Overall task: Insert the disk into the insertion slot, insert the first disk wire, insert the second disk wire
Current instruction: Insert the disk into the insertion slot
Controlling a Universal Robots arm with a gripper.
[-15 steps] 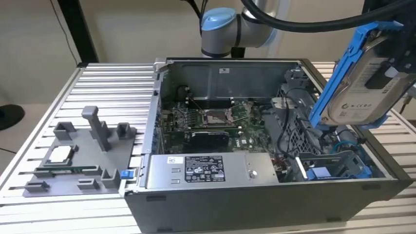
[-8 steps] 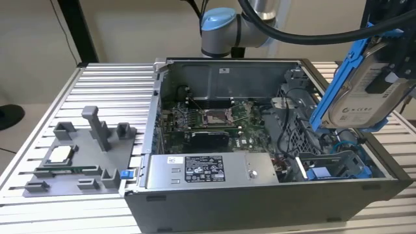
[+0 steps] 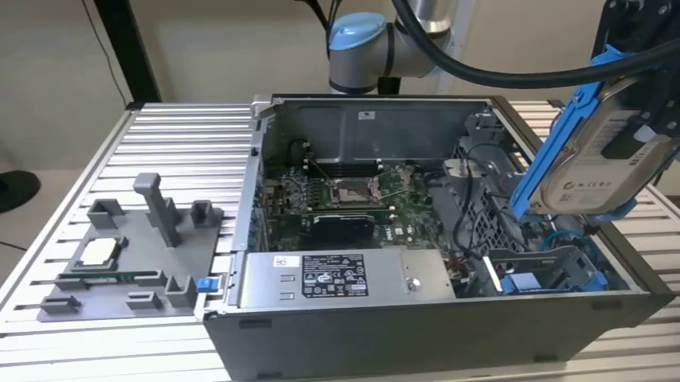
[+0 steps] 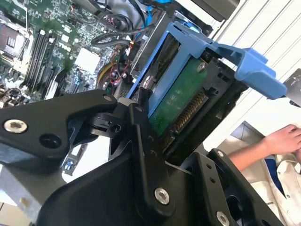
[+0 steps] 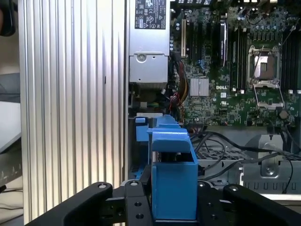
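Observation:
The disk (image 3: 595, 163), a silver drive with a white label in a bright blue frame, hangs tilted above the open computer case at the exterior view's right. My gripper (image 3: 627, 139) is shut on it from above. In the second wrist view the disk's green circuit board (image 4: 181, 106) faces the camera, with a black finger (image 4: 141, 127) pressed on its edge. In the first wrist view the blue frame (image 5: 174, 179) stands between the two black fingers (image 5: 136, 205). The insertion slot (image 3: 547, 274), grey metal with blue rails, lies below the disk in the case's near right corner. Blue cable (image 3: 558, 235) runs beside it.
The case holds a motherboard (image 3: 340, 199) and a grey labelled power-supply box (image 3: 340, 274) along its front. A grey fixture tray (image 3: 127, 263) sits on the slatted aluminium table (image 3: 181, 143) at the exterior view's left. A person's hand (image 4: 282, 141) rests outside the case.

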